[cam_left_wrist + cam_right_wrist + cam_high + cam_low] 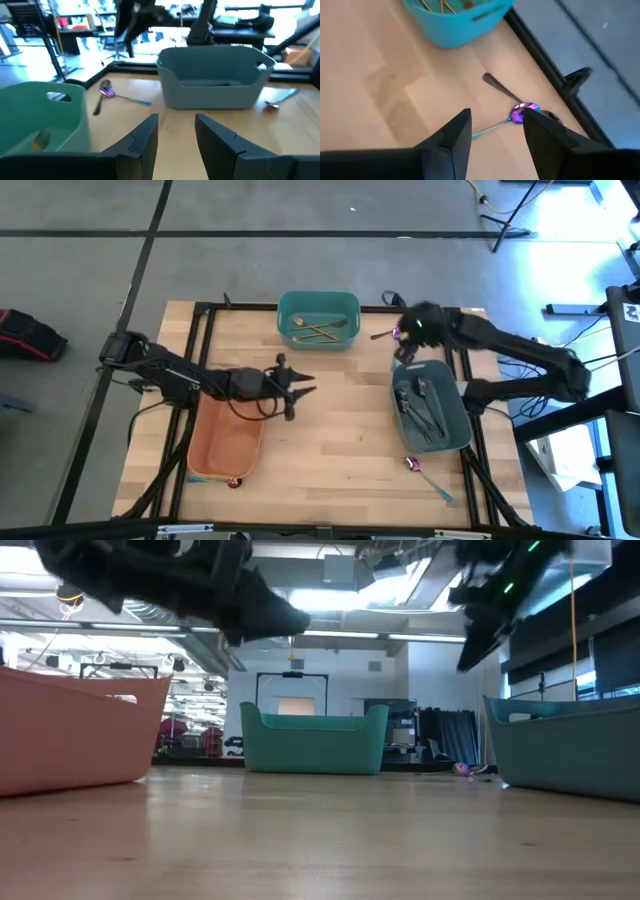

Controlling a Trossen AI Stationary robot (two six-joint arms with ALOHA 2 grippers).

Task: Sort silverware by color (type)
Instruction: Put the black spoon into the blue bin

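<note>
My right gripper (492, 130) hangs with its jaws apart and nothing between them, high above an iridescent purple spoon (522, 112) that lies crossed with a dark spoon (502, 89) on the table (330, 410). In the high view this is in the upper right of the frame, between the teal bin (318, 318) and the grey-blue bin (432, 405).

My left gripper (300, 389) waits at the middle left of the frame, also spread and empty, beside the orange bin (226, 440).

Gold pieces (320, 330) are already in the teal bin and dark pieces (425, 408) in the grey-blue one. The orange bin looks empty to me, though I cannot be sure.

I judge the sorting more than half done. Left are the two crossed spoons and two more iridescent spoons, one at the lower right and one at the lower left by the orange bin, on the table.
</note>
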